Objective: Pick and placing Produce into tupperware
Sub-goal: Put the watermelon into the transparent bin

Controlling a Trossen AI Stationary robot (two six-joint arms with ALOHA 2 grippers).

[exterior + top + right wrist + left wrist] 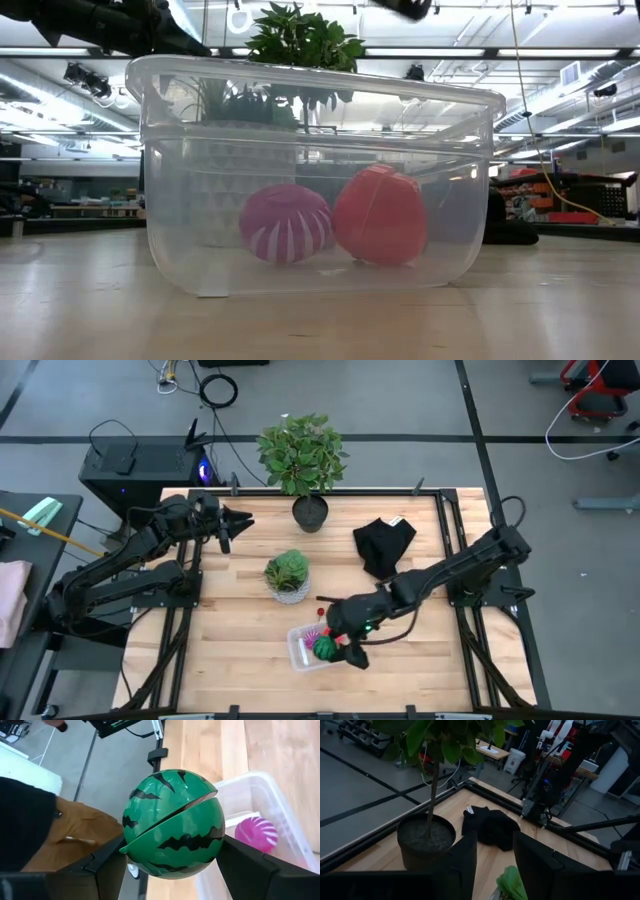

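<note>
While my right pincer [338, 647] hangs over the clear tub [302, 653] near the front edge of the table [250, 620], its two fingers are clenched on the green striped ball [172, 824], one on each side. A slit runs across the ball's upper part. Seen past the ball, the tub lies just below and beside it, and a purple striped ball [256, 834] rests on the tub's floor. From table height, the purple ball [286, 224] and a red ball [380, 215] sit touching, side by side, inside the tub [170, 190]. My left pincer [494, 857] waits with fingers spread apart at the far left of the table, facing a dark plant pot [425, 842] and a black cloth [490, 826].
</note>
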